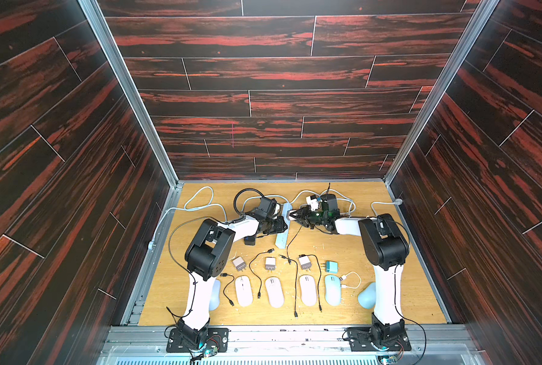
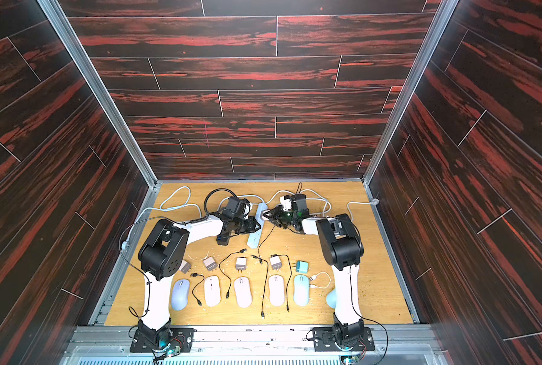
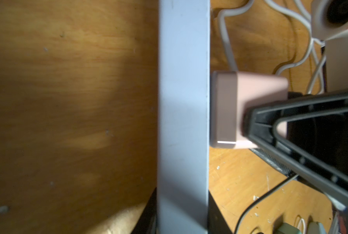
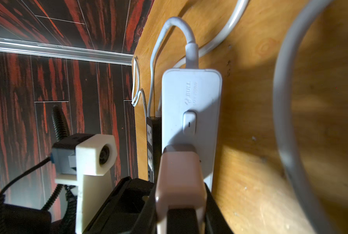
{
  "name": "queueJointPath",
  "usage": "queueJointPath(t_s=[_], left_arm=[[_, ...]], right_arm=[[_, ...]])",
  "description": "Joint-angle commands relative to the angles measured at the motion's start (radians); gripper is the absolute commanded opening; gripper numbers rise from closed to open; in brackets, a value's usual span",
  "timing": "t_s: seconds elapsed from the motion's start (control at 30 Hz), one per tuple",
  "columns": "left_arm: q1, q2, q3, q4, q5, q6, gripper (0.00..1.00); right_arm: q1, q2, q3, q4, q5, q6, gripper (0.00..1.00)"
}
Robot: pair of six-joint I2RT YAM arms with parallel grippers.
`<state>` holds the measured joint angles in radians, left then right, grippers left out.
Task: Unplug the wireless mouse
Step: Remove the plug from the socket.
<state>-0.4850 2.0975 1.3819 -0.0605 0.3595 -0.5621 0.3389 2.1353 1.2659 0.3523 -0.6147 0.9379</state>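
A white power strip (image 1: 281, 237) lies at the table's middle back, seen lengthwise in the left wrist view (image 3: 183, 91). My left gripper (image 1: 283, 225) (image 3: 182, 214) is shut across it, one black jaw against each long side. A pink charger (image 4: 181, 178) (image 3: 229, 107) is plugged into the power strip (image 4: 191, 97), and my right gripper (image 1: 291, 215) (image 4: 181, 202) is shut on it; its fingers (image 3: 302, 113) show in the left wrist view. Several wireless mice lie in a row near the front, such as a pale one (image 1: 274, 292) and a blue one (image 1: 332, 289). Which mouse this charger feeds I cannot tell.
Unplugged chargers (image 1: 270, 263) (image 1: 305, 262) (image 1: 331, 267) and loose black cables (image 1: 295, 284) lie between the strip and the mice. A black power strip sits under my left forearm. White cords (image 1: 200, 199) loop along the back. Two more blue mice (image 1: 366, 295) hide behind the arms.
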Motion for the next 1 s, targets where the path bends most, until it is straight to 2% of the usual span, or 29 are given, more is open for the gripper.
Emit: queueJointPath(t_s=[0.0,0.17,0.43,0.53,0.67,0.73,0.83,0.87,0.9,0.97], left_arm=[[0.032,-0.09,-0.02,0.011,-0.04,-0.028,0.0],[0.029,-0.141,-0.007,-0.049,-0.11,0.02,0.0],[-0.013,-0.325,-0.089,-0.01,-0.147,0.053,0.0],[-0.035,-0.407,-0.152,0.044,-0.162,0.044,0.0],[-0.035,-0.452,-0.21,0.107,-0.172,-0.008,0.0],[-0.036,-0.455,-0.216,0.111,-0.174,-0.013,0.0],[-0.035,-0.451,-0.219,0.114,-0.17,-0.009,0.0],[-0.035,-0.449,-0.218,0.114,-0.171,-0.009,0.0],[-0.033,-0.446,-0.216,0.114,-0.17,-0.01,0.0],[-0.033,-0.441,-0.211,0.116,-0.168,-0.011,0.0]], right_arm=[[0.007,-0.12,0.051,-0.138,0.038,-0.101,0.01],[0.028,-0.213,0.101,-0.344,0.16,-0.159,0.0],[0.114,-0.386,0.107,-0.413,0.258,-0.178,0.0],[0.16,-0.442,0.12,-0.464,0.395,-0.223,0.0],[0.142,-0.48,0.059,-0.35,0.293,-0.137,0.0],[0.143,-0.48,0.074,-0.389,0.303,-0.139,0.0],[0.199,-0.461,0.197,-0.626,0.533,-0.262,0.0],[0.213,-0.452,0.231,-0.668,0.572,-0.291,0.0],[0.215,-0.45,0.239,-0.663,0.551,-0.293,0.0],[0.195,-0.466,0.197,-0.571,0.433,-0.256,0.0]])
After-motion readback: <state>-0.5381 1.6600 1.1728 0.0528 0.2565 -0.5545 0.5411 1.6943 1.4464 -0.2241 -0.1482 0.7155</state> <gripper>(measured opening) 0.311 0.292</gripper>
